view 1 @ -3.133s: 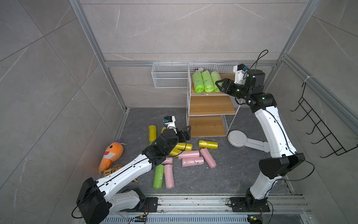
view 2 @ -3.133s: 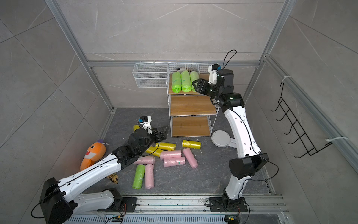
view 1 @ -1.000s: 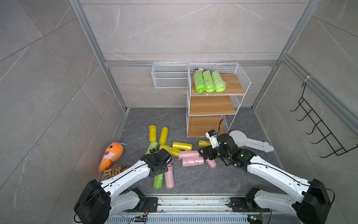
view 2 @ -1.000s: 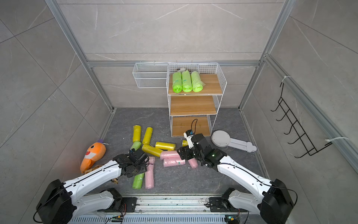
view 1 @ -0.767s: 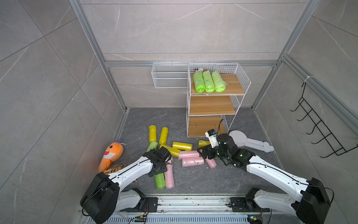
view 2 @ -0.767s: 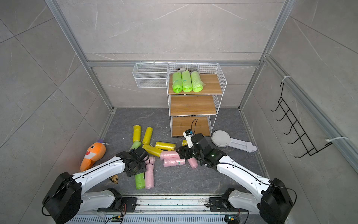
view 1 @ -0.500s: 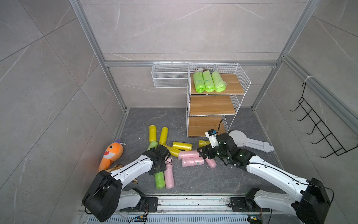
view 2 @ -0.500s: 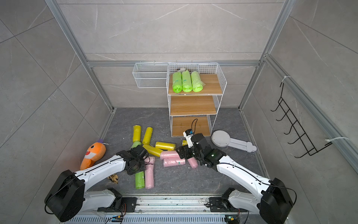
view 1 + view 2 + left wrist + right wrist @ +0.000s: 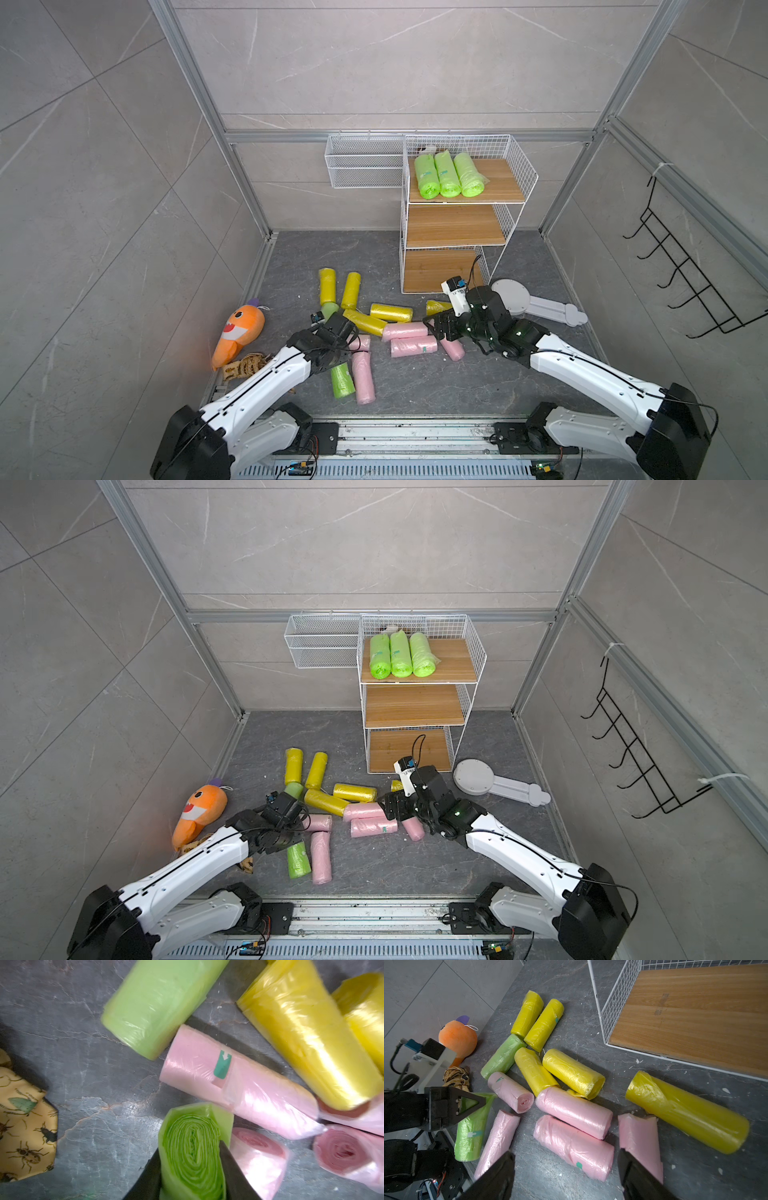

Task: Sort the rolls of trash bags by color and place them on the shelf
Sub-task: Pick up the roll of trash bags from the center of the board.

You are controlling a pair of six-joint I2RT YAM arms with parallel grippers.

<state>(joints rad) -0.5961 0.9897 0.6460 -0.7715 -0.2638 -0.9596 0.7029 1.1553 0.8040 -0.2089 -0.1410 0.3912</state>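
We close the left gripper point(image 9: 190, 1147) on a lime green roll point(image 9: 193, 1126); a second ago its jaws stood wider.
Its spiral end of thin, crinkly film is squeezed oval between the black fingers point(image 9: 232, 1167). A pale pink roll point(image 9: 239, 1084) with a teal sticker point(image 9: 222, 1065) lies just past the tips. Our right gripper point(image 9: 565, 1153) hangs wide open and empty over soft pink rolls point(image 9: 573, 1147). Well beyond it, the wire shelf point(image 9: 455, 226) holds three green rolls point(image 9: 448, 176) on its top wooden board.

In both top views the left gripper point(image 9: 337, 360) is covering one end of a green roll point(image 9: 343, 382), while the right arm point(image 9: 482, 316) is hiding most of a yellow roll point(image 9: 436, 306) beside the shelf point(image 9: 432, 270).
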